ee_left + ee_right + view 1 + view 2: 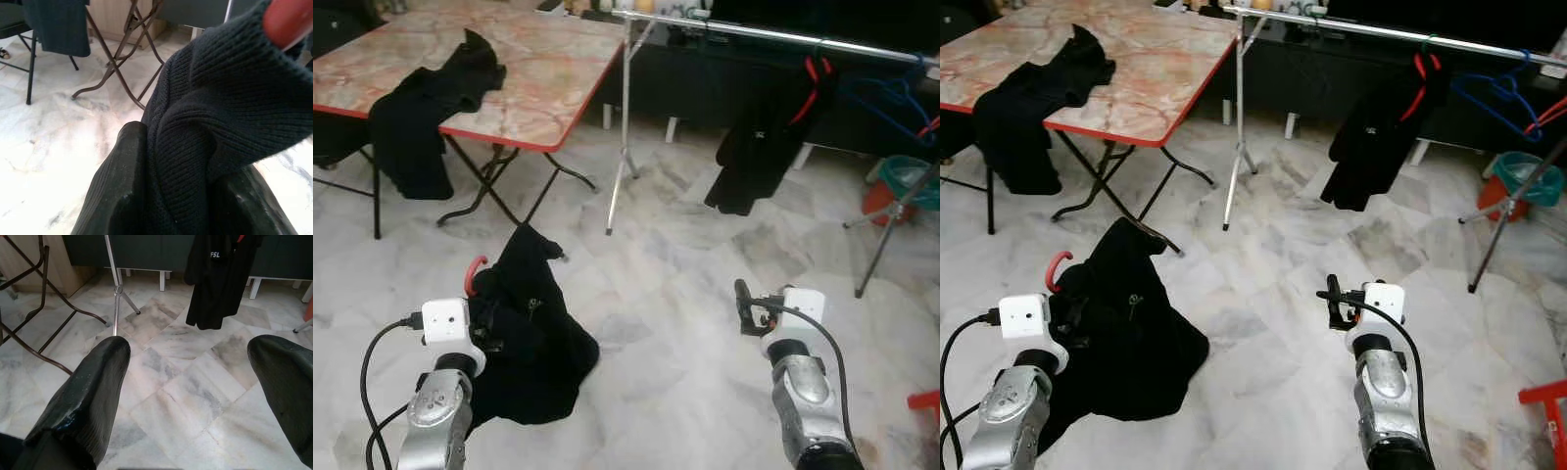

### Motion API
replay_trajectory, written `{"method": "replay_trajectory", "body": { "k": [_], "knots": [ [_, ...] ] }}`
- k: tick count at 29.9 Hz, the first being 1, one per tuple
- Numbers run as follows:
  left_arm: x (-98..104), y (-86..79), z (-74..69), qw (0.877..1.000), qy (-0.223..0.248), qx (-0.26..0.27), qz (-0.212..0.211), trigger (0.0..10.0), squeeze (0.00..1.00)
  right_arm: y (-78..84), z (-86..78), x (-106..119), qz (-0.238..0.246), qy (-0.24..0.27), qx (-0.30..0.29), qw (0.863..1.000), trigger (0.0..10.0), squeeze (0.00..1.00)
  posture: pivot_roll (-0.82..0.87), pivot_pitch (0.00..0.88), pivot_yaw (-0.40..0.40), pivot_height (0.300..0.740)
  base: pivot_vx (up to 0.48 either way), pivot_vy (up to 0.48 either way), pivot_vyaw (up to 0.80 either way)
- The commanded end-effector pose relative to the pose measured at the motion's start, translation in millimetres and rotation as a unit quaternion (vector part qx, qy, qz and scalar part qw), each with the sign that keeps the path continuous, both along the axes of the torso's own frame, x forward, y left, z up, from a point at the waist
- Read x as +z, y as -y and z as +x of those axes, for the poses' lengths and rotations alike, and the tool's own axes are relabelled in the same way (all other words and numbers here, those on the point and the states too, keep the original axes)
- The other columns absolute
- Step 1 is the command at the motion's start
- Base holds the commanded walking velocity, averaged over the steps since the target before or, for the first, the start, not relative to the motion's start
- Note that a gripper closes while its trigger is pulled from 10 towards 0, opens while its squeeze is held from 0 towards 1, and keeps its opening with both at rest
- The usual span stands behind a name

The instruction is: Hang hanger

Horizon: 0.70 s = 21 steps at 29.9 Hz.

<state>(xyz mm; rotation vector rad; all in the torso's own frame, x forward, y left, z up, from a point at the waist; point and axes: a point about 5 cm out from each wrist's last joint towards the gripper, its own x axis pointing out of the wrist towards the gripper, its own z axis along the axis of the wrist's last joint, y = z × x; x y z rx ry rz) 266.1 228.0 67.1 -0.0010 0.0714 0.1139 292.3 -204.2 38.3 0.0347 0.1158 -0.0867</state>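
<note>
Red plastic hanger (476, 273), hook end, carrying a black knitted garment (530, 338): held by the left gripper (178, 196), whose two black fingers (115, 196) are seen closed against the knit fabric in the left wrist view. The hook is shown just above and ahead of that gripper; the garment is draped below and to its inner side, over white marbled floor tiles (675, 323). Whether the hem is touching the floor cannot be told.

Right gripper (190, 396): held forward at a similar height, fingers spread wide apart, nothing between them.

Silver metal clothes rail (773, 33) on a tripod stand: placed well ahead of both grippers and higher than them. A second black garment on a red hanger (759, 157) is already hung on it, ahead of the right gripper; blue hangers (891, 96) are hung further along to the right.

Red-edged marble-patterned folding table (543, 69): set ahead and to the left of the left gripper, with a further black garment (431, 108) draped over its edge.

Handling note, as judgement: the rail is not yet within reach. The load is best raised well above rail height during the approach, so that the hook is brought over the bar from above. The hook's opening should be turned toward the bar. A free stretch of bar left of the hung garment appears suitable. Release is advised only once the hook is seated.
</note>
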Motion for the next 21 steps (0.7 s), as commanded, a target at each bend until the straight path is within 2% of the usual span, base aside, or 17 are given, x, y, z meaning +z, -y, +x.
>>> {"method": "replay_trajectory", "body": {
  "k": [1,12,21],
  "knots": [
    [8.2,1.9,4.7,1.000,0.025,-0.007,0.004,10.0,0.00,0.8,-1.0,-2.4,0.000,-0.005,-0.002,1.000,10.0,0.00,-0.04,0.000,-0.018,0.740,0.000,0.000,-0.78],
    [7.9,6.0,7.5,0.999,0.026,-0.018,0.009,10.0,0.00,-1.6,-0.6,-3.6,0.003,-0.005,0.001,1.000,10.0,0.00,-0.04,0.000,-0.019,0.740,0.000,0.000,-0.78],
    [7.6,7.8,8.7,0.999,0.027,-0.024,0.017,10.0,0.00,-1.8,-1.7,-5.5,0.002,-0.008,0.000,1.000,10.0,0.00,-0.04,0.000,-0.017,0.740,0.000,-0.365,-0.79]
  ]
}}
